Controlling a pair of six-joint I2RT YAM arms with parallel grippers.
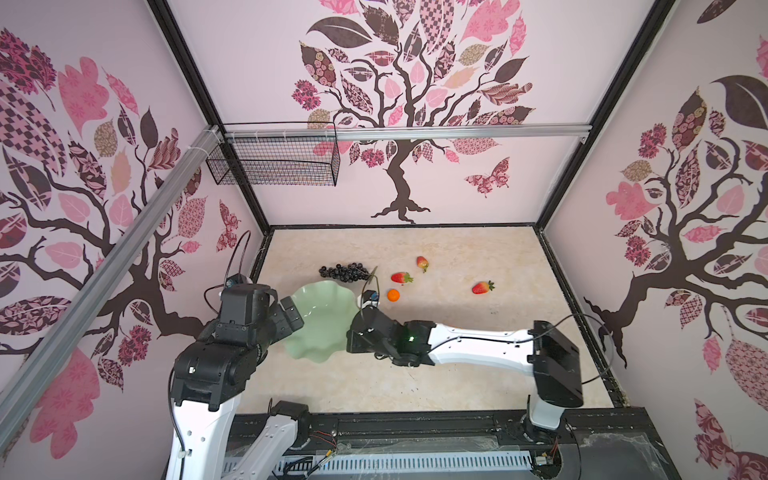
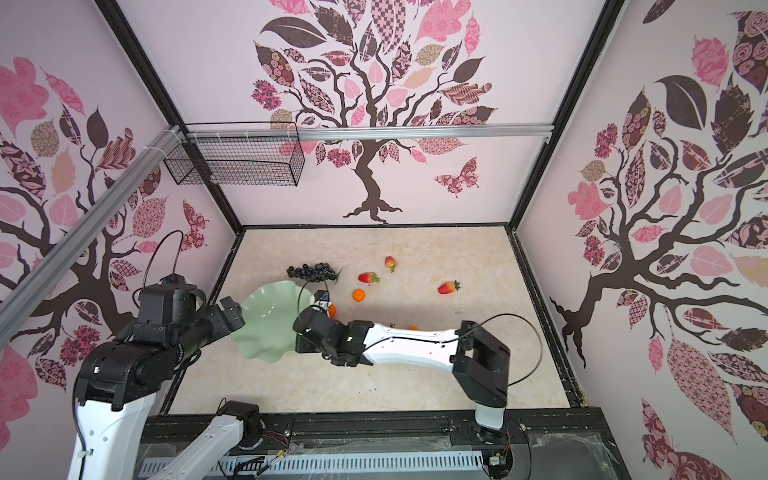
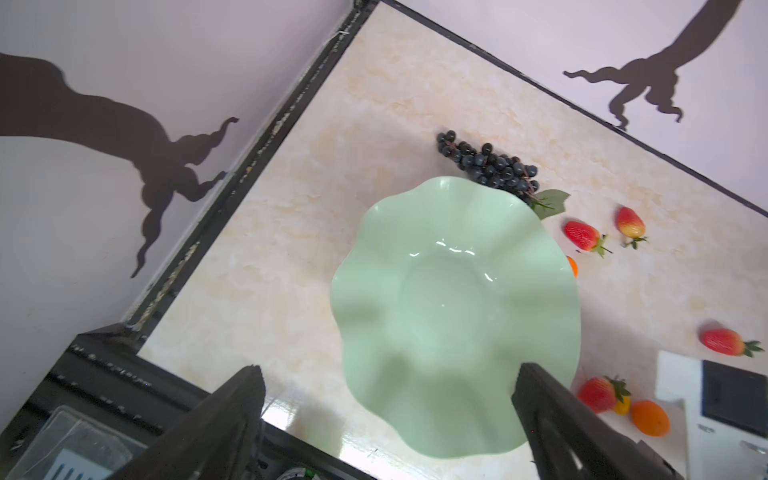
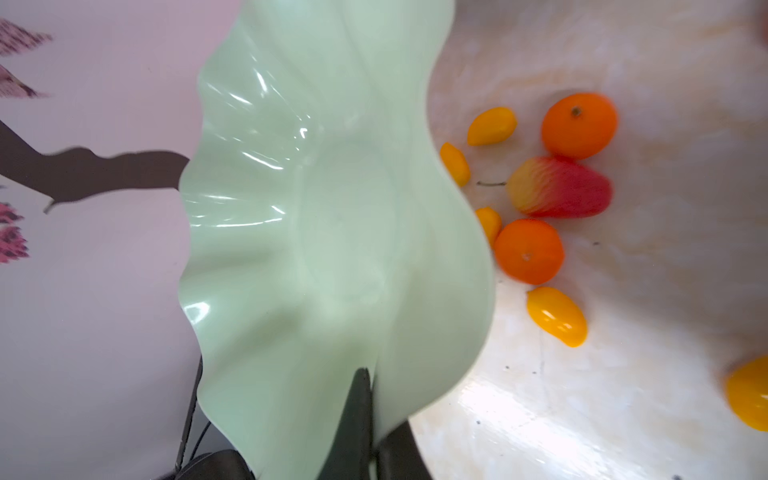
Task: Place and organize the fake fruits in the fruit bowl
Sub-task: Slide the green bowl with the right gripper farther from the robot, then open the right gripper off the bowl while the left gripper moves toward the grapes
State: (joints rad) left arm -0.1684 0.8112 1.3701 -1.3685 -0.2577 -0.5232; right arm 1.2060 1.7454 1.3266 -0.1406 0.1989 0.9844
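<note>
Grip on the rim: the right gripper [image 4: 374, 415] is clenched on the wavy edge of the fruit bowl [image 1: 320, 320], rim pinched between its fingers. Across the bowl, the left gripper [image 3: 390, 368] hangs released, fingers spread wide, the bowl's near rim just ahead of them.

Crowding the bowl's outer side, just beyond the right gripper, a cluster sits on the surface [image 1: 457, 374]: two tangerines [image 4: 578, 124], a red-and-yellow fruit [image 4: 561, 193] and several kumquats [image 4: 557, 316]. In both top views the right arm hides most of it.

Farther out from that gripper lie another tangerine [image 1: 393, 295] and three strawberries [image 1: 401, 277], well spread. The grape bunch [image 1: 343, 272] lies beyond the bowl from the left gripper, right by the far rim. A black wire basket [image 1: 274, 166] hangs on the back wall, well apart from both grippers.
</note>
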